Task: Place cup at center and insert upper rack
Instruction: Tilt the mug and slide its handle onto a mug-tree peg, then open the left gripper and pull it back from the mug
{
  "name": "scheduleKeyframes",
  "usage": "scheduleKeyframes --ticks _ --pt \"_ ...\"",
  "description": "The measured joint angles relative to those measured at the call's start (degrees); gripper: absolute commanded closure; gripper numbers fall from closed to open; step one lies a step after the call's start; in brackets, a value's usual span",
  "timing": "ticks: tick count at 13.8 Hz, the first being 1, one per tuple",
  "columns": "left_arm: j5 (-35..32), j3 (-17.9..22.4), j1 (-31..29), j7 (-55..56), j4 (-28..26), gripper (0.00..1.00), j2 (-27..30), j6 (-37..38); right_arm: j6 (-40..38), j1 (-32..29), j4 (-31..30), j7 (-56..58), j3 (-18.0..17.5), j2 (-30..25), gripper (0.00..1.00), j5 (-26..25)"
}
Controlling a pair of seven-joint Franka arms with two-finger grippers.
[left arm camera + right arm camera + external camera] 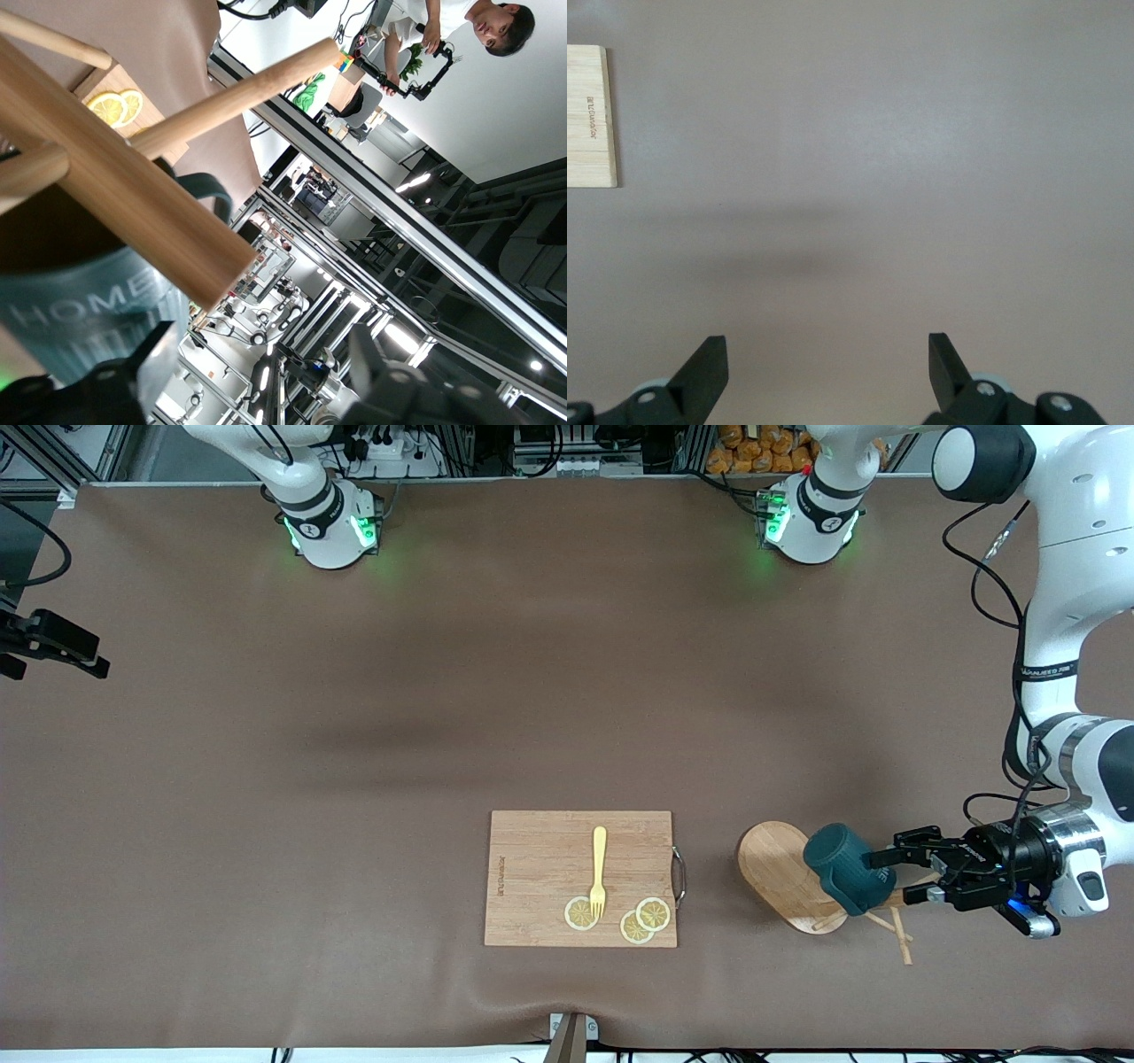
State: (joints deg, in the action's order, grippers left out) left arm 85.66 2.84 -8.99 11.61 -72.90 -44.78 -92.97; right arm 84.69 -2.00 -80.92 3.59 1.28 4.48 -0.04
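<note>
A rectangular light wooden cutting board (580,878) is seen near the front edge of the brown cloth-covered table (354,735), with a yellow plastic fork (599,871) and three round lemon slices (636,918) lying on it. The right gripper (828,367) is shown at the edge of the front view and in the right wrist view, held above bare cloth with its black fingers spread wide and nothing between them; one corner of the board is visible there.

Toward the left arm's end of the table, the light wooden mug tree with its oval bamboo base (780,872) is standing upright, its thin pegs pointing toward the left arm's end. The small dark teal-green mug (849,868) is seen hung on the tree, over the post and touching it. The left gripper (904,872) is positioned just beside the mug, over the pegs; its fingers appear parted, though whether they touch anything cannot be told. In the left wrist view the post and pegs fill the frame with the mug below them.
</note>
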Motion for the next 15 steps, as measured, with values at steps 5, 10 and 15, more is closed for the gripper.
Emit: scheduleKeyframes --ticks 5,10,15 --pt "0.20 -0.02 -0.59 3.22 0.92 0.00 0.72 1.59 0.09 0.09 -0.01 0.00 -0.05 0.41 0.00 0.00" --pt "-0.25 0.17 -2.12 4.50 1.31 0.00 5.77 2.02 1.53 0.07 -0.20 0.00 -0.01 1.31 0.00 0.00" --pt "-15.14 0.10 -2.28 4.46 1.35 0.00 12.46 2.36 1.29 0.07 -3.06 -0.02 -0.02 1.43 0.00 0.00"
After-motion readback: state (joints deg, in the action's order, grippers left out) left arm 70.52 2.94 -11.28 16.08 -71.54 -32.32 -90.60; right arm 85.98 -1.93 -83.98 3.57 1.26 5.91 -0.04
